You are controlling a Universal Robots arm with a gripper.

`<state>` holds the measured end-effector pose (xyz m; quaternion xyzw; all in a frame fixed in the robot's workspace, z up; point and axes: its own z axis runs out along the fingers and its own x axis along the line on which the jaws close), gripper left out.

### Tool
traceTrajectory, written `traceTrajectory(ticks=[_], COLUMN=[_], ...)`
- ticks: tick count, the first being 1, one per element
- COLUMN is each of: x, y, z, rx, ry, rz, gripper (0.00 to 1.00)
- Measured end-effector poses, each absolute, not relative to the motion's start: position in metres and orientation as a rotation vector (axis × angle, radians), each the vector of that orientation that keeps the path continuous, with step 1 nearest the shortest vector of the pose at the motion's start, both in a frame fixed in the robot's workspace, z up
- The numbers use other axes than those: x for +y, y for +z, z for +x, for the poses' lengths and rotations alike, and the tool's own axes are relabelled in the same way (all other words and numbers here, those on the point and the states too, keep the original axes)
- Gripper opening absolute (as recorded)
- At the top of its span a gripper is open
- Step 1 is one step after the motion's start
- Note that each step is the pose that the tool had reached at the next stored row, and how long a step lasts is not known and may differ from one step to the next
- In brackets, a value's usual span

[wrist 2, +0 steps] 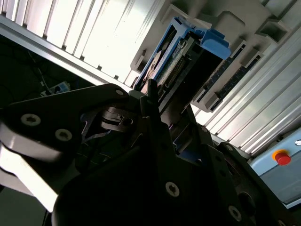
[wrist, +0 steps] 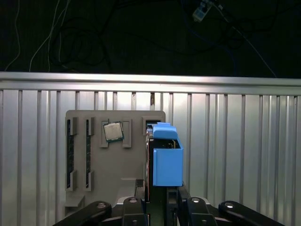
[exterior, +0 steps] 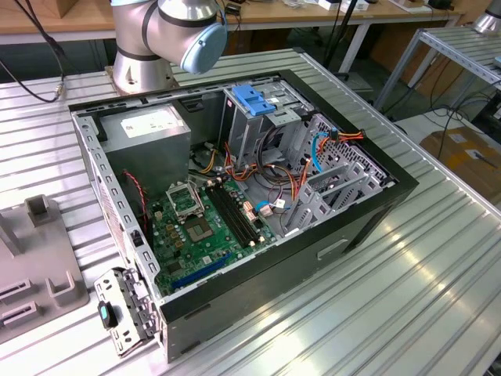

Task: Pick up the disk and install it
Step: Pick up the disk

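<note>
Disk [wrist: 167, 162] with its blue plastic frame is on edge at a grey holder [wrist: 117, 165], which lies on the ribbed metal table [wrist: 235, 141]. In both wrist views the gripper [wrist: 160, 195] sits right at the near end of the disk, and in the second wrist view a bit of the blue frame shows between the gripper's dark parts. Whether the gripper is clamped on the disk or only straddles it cannot be told.

The same holder carries a square processor chip [wrist: 113, 131] lying flat in its own pocket, and two dark memory sticks [wrist: 69, 155] set in narrow slots further along.

In the exterior view an open computer case [exterior: 368, 223] lies on its side in the middle of the table. It holds a green circuit board [exterior: 200, 231], a grey power box [exterior: 149, 129] at the far end, a metal cage topped by a blue clip [exterior: 254, 98], and loose coloured cables [exterior: 293, 184] between them. The arm's base [exterior: 145, 47] stands behind the case.
</note>
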<state>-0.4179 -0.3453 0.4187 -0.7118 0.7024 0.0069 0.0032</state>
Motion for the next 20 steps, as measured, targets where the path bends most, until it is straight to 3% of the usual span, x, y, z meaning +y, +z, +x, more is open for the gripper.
traceTrajectory(ticks=[20], x=[-0.345], y=[0.431], z=[-0.418], rx=[2.202], ry=[0.022], rz=[-2.231], gripper=[0.35])
